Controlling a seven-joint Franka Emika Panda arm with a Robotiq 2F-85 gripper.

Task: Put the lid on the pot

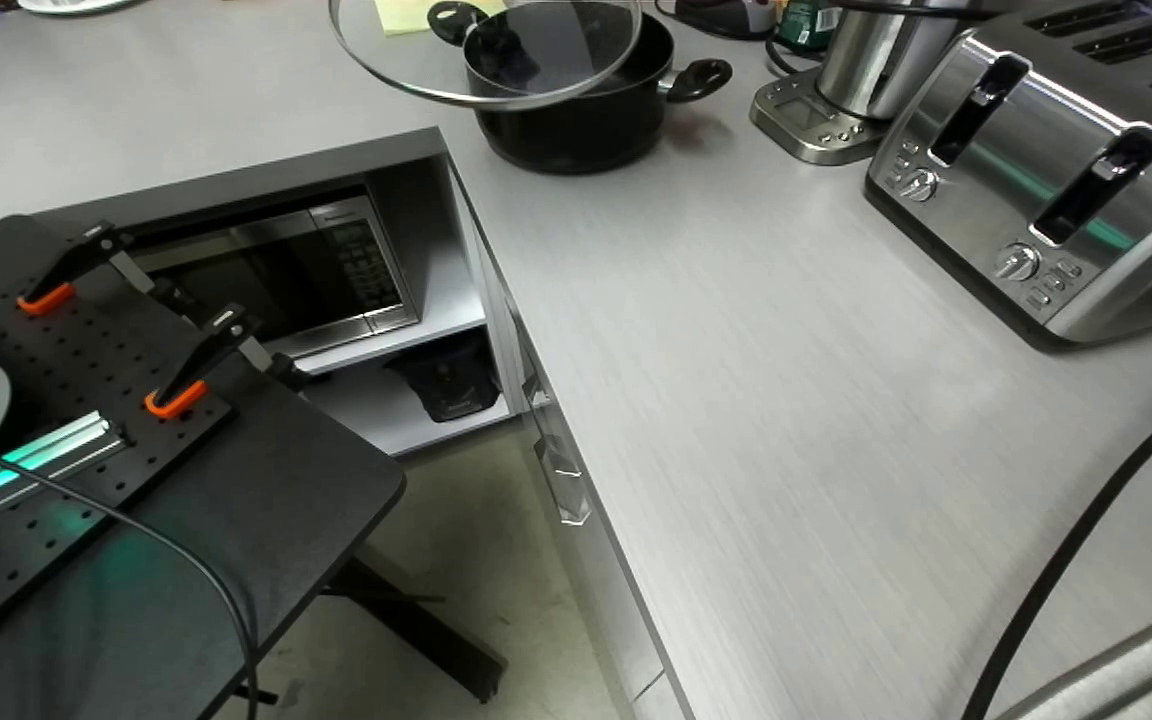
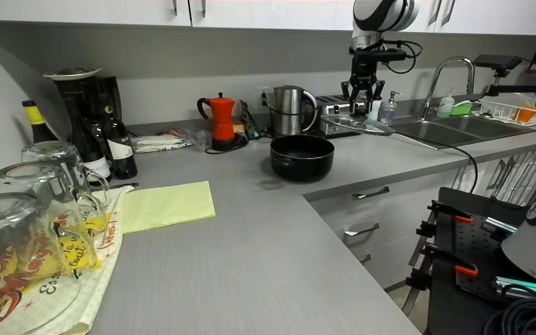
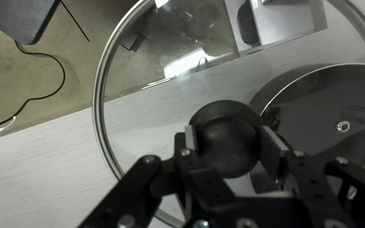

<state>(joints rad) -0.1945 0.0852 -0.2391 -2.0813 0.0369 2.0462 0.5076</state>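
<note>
Lid (image 2: 356,124), one: round, clear glass, equally wide every way across; black knob (image 3: 227,148) on the upper face, pointing up; disc tipped slightly, lower toward the sink (image 2: 491,124) in an exterior view. Location: in the air above the counter (image 2: 231,260), near the pot (image 2: 302,163); part of the pot shows through the glass in my wrist view.

Gripper (image 3: 230,141), one: I have its two fingers (image 3: 201,182) parted by the knob's width, pads (image 3: 191,139) against it on both sides.

Pot, one: black, upright, uncovered, on the counter; side handles (image 1: 701,80), two, their line slanting from upper left to lower right in an exterior view.

Also on my counter: toaster (image 1: 1046,190), one; steel kettle (image 2: 288,111), one; red moka pot (image 2: 223,118), one; glass mugs (image 2: 35,204), three; wine bottles (image 2: 120,149), three that I can count.

Black table (image 1: 306,480): clamps (image 1: 198,365), two.
</note>
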